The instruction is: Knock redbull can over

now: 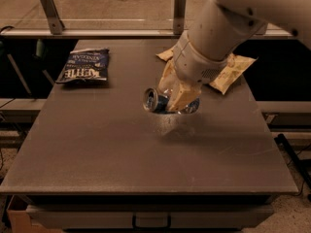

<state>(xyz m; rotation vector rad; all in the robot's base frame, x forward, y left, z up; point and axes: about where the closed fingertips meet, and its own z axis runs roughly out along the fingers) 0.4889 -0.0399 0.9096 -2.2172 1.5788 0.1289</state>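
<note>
a robotics lab, by its look — a bare grey work table (pixel 97 154), metal rail posts (pixel 49 8) behind — the gripper (pixel 176 102) low over the table's middle.

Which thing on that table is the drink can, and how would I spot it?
Start at the grey table; near its middle the robot's arm reaches down. The redbull can lies on its side there, between the opening jaws, silver top facing left. Unlike the flat dark-blue bag and the cream bag, it is round and shiny.

One redbull can (pixel 156 101), two snack bags (pixel 83 66) (pixel 232 72), one table (pixel 121 159), jaws at its centre.
</note>
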